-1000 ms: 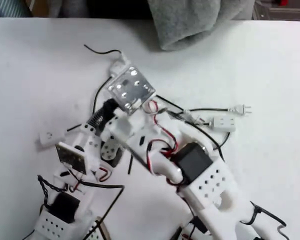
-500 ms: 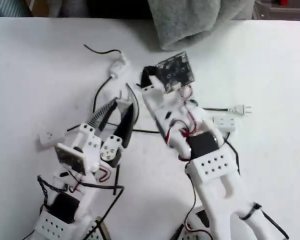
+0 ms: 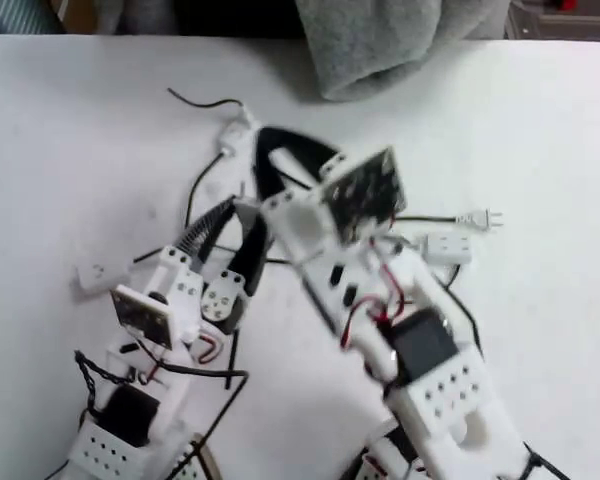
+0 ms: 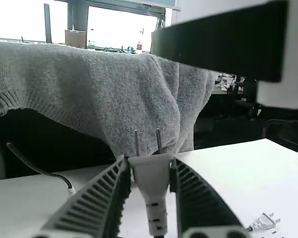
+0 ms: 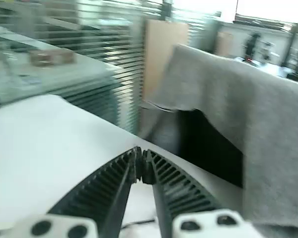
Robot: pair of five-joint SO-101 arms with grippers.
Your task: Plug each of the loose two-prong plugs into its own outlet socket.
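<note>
At 7 o'clock on the table [image 3: 70,150], nearest the arm bases: left gripper [image 3: 242,214] pinched narrow on a white two-prong plug [image 4: 153,191]. It holds the plug by the body, with the prongs bare and aimed forward, likely so they can enter a socket. At its 9 o'clock, close by, an outlet socket [image 3: 98,272].

Mid-table: right gripper [image 5: 140,158], fingers meeting at the tips, nothing between them. At its 3 o'clock, a second socket [image 3: 445,246] and a loose plug [image 3: 479,218], just apart.

At 12, a white cord fitting [image 3: 235,135]; plug or socket, cannot tell.

Far edge: grey cloth [image 3: 380,45]. No legible print anywhere.
</note>
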